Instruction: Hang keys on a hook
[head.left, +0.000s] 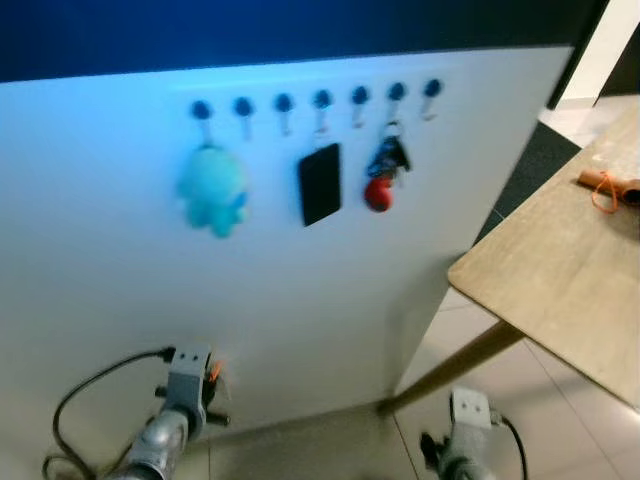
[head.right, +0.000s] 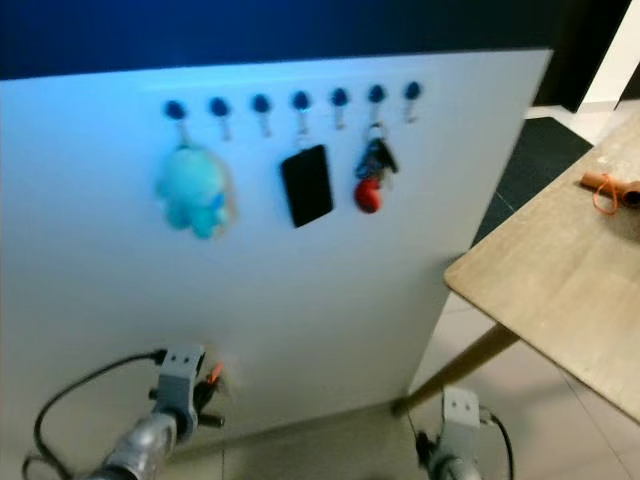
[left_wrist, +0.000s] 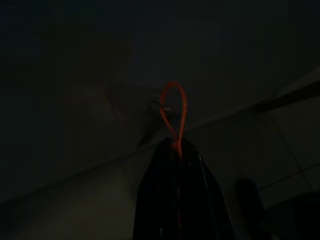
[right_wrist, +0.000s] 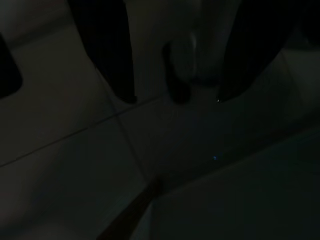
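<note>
Orange key loop (left_wrist: 173, 112) pinched in left hand (left_wrist: 177, 150).

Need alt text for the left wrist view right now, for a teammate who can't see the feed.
Very dark frame: the left gripper has its black fingers shut on a thin orange loop that sticks out past the tips. Behind it, a dim pale surface with faint lines; nothing more can be made out.

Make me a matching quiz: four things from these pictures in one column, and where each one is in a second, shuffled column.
Things:
1. teal plush toy
2. black card
3. key bunch with red fob
4. orange cord loop

Places:
A. pinched in the left gripper
B. hanging from the first hook on the left
C. hanging from the second hook from the right
D. hanging from the middle hook

Pairs: 1-B, 2-D, 3-C, 4-A
</note>
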